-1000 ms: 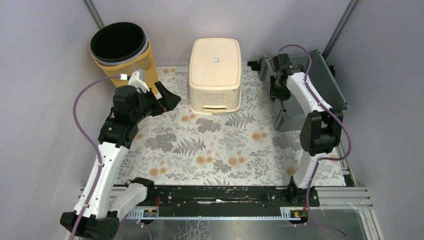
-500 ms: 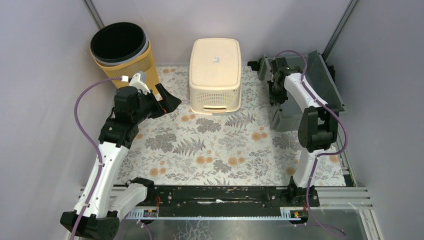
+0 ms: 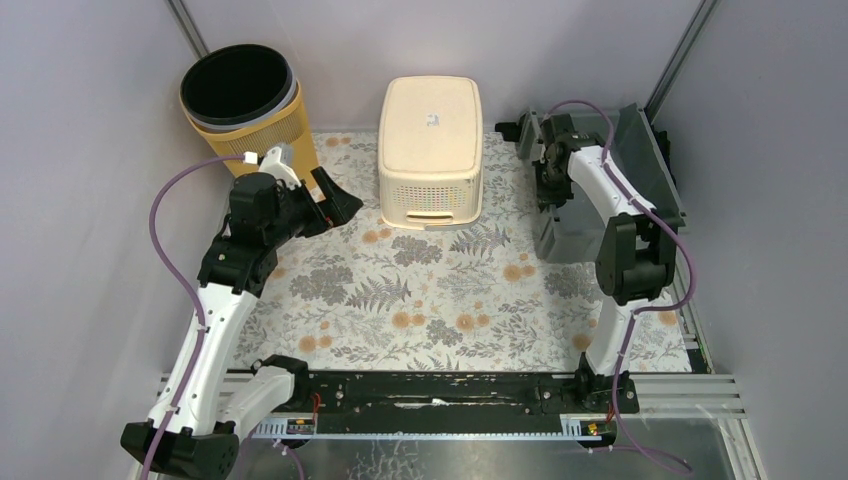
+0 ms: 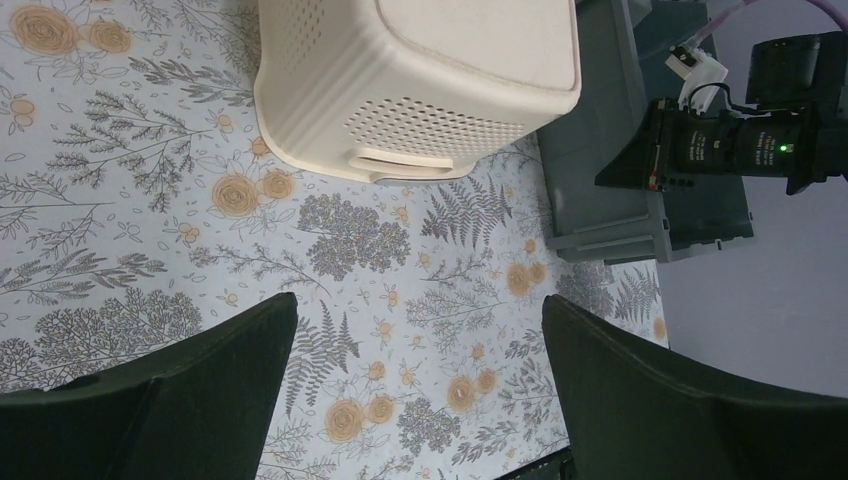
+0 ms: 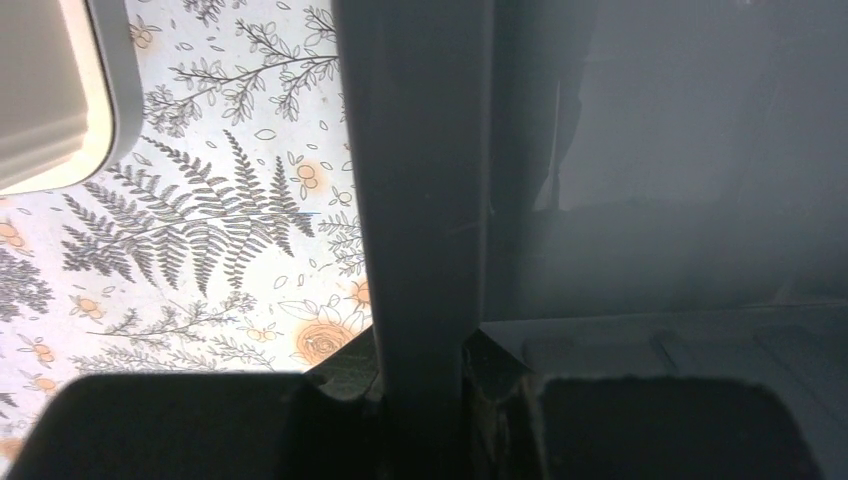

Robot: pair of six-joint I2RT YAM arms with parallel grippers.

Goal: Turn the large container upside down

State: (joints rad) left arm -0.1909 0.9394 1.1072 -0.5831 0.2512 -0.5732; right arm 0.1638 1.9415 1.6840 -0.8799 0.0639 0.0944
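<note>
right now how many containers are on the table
3. A yellow round bin at the far left corner, a cream basket base-up at the far middle, and a grey bin on the right, its wall clamped by the right tool. None seem hidden.

1. Soft, even light is falling from above in the top view, leaving the floral mat bright and sharp, with only a faint shadow lying beside the cream basket
2. The inside of the yellow bin is reading as plain black, giving no detail
3. The left wrist view is showing the mat crisply, while the fingers of the left gripper are looming dark and slightly soft
4. In the right wrist view the large grey container is sitting dim and hazy, and the right gripper is blurring into black shapes
</note>
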